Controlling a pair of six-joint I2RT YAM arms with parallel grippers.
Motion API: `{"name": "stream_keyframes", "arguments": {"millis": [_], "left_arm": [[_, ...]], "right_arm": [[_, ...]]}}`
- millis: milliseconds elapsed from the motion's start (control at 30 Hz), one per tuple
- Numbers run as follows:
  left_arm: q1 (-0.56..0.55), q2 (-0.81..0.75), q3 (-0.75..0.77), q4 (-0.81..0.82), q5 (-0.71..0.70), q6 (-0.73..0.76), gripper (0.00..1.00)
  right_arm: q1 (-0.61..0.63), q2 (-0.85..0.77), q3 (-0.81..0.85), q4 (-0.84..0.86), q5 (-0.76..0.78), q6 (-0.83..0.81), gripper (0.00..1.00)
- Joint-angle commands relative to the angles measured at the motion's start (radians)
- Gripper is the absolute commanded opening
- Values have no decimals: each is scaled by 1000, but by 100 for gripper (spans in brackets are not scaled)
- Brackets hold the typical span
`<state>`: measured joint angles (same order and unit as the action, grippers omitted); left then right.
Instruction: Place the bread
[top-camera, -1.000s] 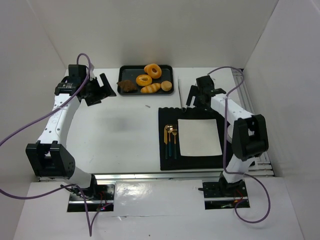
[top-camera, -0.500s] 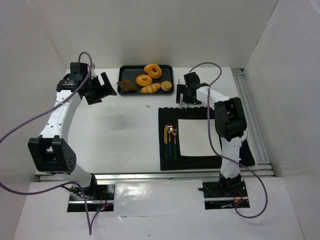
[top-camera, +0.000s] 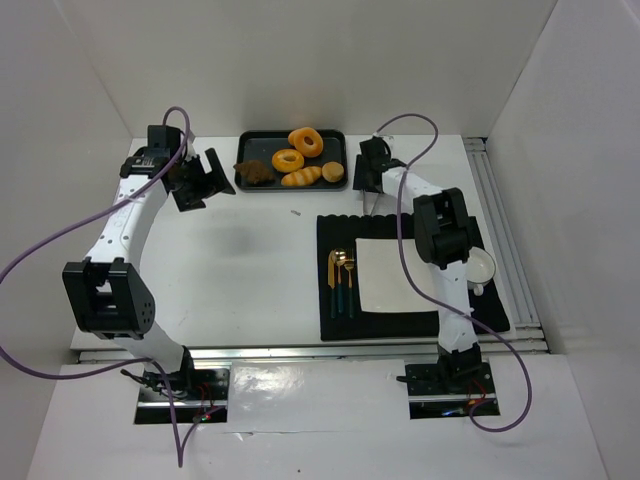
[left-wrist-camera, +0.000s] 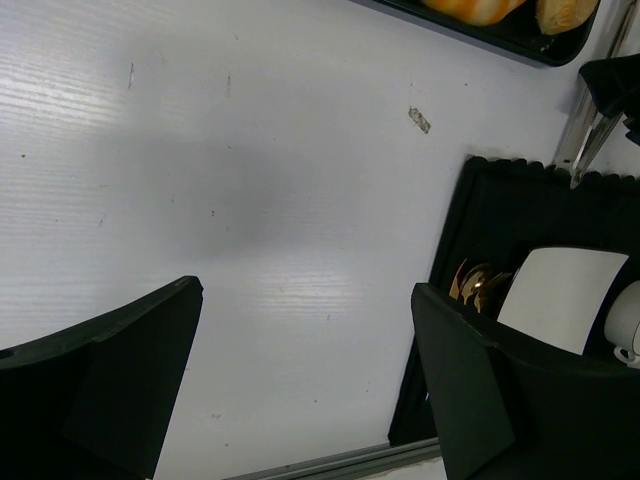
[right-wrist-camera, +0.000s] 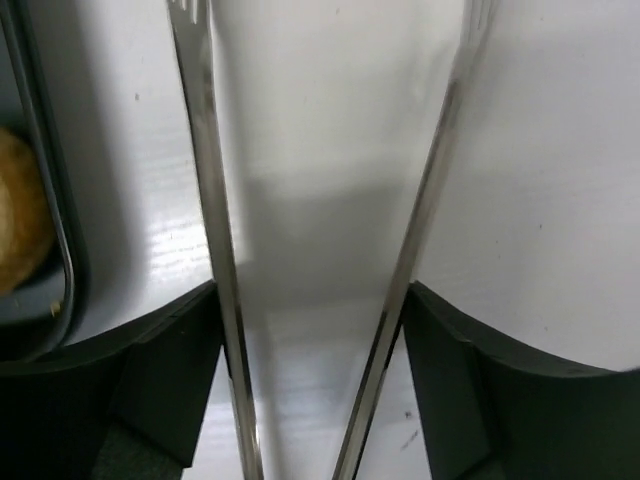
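White counter (top-camera: 240, 260): the right hand (top-camera: 367, 180) has swung in beside the black tray (top-camera: 255, 143), closing on spread tongs (right-wrist-camera: 217, 250). Bread roll (top-camera: 333, 171) now looks reachable; left hand (top-camera: 205, 183) hangs, fingers apart.

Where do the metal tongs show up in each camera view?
Top external: the tongs lie just right of the black tray, at the top edge of the black mat.
Left wrist: at the upper right edge, above the mat.
Right wrist: two metal arms running up the middle.
Shared landmark: the tray beside the tongs.
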<state>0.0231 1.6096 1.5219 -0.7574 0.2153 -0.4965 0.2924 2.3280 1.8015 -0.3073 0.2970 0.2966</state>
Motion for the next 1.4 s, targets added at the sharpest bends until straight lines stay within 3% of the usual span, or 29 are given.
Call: {"name": "stream_keyframes", "arguments": {"millis": [0,133,400,500,800,900,1000,1033,1067,1100,1367], "left_arm": [[-3,12,52,9,-7,24,99],[-3,12,52,9,-7,24,99],[-3,21,52,9,-7,24,99],[-3,12,52,9,-7,24,99],[-3,12,52,9,12,24,99],[-3,12,52,9,12,33,99],[-3,21,52,9,1,33,99],[-3,21,52,9,1,42,99],[-3,21,52,9,-11,42,99],[-3,30,61,9,-11,42,99],[-3,53,81,9,-1,42,99]], "right_arm": [[7,54,81,-10,73,41,74],[7,54,199,-111,83,64,60],[-47,-22,321,-223,-99,36,59],[-47,2,346,-257,-70,12,59],[-47,37,210,-12,13,-111,62],[-47,77,220,-12,24,-132,65],[-56,91,231,-21,34,-132,75],[-56,91,242,-48,48,-113,81],[-56,91,242,-61,60,-103,94],[-56,91,252,-84,60,-103,98],[-56,59,173,-93,30,-16,100]]}}
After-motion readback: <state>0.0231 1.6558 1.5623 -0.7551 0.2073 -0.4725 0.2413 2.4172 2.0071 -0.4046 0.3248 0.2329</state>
